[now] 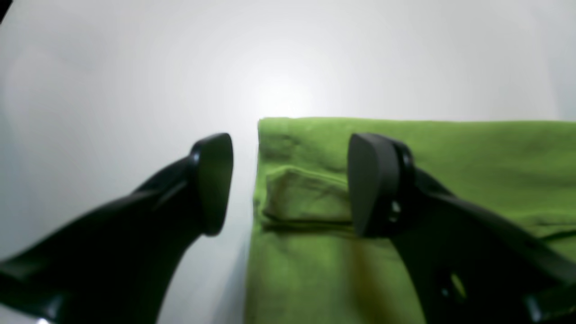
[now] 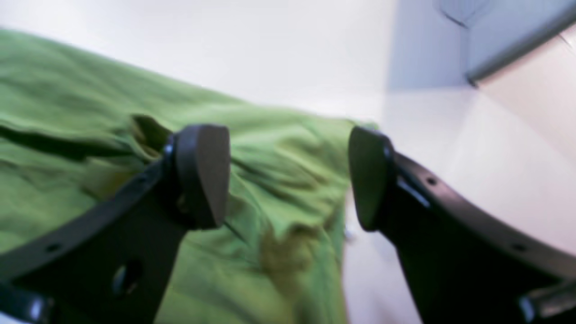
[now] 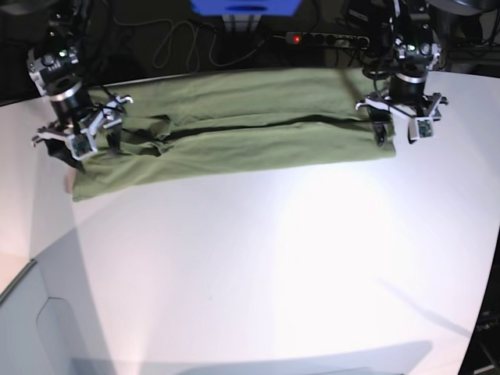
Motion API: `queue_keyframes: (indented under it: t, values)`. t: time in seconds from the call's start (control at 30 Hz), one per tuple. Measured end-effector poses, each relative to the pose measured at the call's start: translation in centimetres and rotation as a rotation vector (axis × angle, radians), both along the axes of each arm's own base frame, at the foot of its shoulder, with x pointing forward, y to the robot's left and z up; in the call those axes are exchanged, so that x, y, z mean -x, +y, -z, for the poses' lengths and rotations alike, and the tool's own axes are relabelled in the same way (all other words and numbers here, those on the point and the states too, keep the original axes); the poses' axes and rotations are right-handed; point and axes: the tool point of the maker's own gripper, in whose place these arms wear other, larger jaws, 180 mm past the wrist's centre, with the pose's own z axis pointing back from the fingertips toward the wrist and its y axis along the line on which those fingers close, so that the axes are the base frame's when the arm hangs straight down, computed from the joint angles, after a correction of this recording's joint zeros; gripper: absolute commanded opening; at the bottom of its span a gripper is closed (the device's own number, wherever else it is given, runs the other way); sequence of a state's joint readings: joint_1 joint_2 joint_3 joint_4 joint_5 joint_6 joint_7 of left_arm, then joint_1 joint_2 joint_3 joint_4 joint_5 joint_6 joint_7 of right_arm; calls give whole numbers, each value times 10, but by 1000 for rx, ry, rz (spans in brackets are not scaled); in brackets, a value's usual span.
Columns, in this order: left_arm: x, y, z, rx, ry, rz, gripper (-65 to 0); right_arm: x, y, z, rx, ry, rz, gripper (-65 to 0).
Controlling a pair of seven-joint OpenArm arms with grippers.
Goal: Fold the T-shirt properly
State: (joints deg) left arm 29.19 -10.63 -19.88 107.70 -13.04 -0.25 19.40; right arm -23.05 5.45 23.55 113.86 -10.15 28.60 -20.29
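Base view: T-shirt [image 3: 234,141] folded lengthwise, rumpled band.

I see a white table [image 3: 258,258] filling most of my base view, glaring under overhead light. Behind it the background is dark, with tangled cables [image 3: 176,39] and a power strip [image 3: 326,38] showing a red light.

arms: black with silver-grey collars near the wrists | left gripper [image 1: 290,184]: matte black curved jaws; rounded flat pads; small round holes | right gripper [image 2: 290,177]: same black build; holes along the arms
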Motion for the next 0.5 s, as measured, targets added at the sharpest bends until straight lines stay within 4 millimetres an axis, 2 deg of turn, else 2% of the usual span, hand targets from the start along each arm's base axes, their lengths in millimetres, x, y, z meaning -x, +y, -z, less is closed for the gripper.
queue_keyframes:
  t: [0.07,0.13,0.23,0.3,0.33,0.43,0.5]
  values:
    - [1,7,-2,-8,-7,-23,-269,-11,16,1,-28,7,-32,-261]
    - [1,11,-2,-10,-7,-37,-269,-21,26,9,-36,39,-54,-316]
    - [2,13,-1,-13,-2,-38,-269,-34,41,29,-66,93,-88,-501]
    - [2,12,-1,-7,-3,-40,-269,-41,42,42,-82,124,-88,-631]
    - [2,12,-1,-8,-3,-40,-269,-42,41,49,-77,145,-84,-650]
    - [1,12,-1,-12,-3,-39,-269,-37,41,65,-93,192,-79,-632]
    - [1,12,-1,-11,-4,-39,-269,-29,40,73,-92,219,-77,-643]
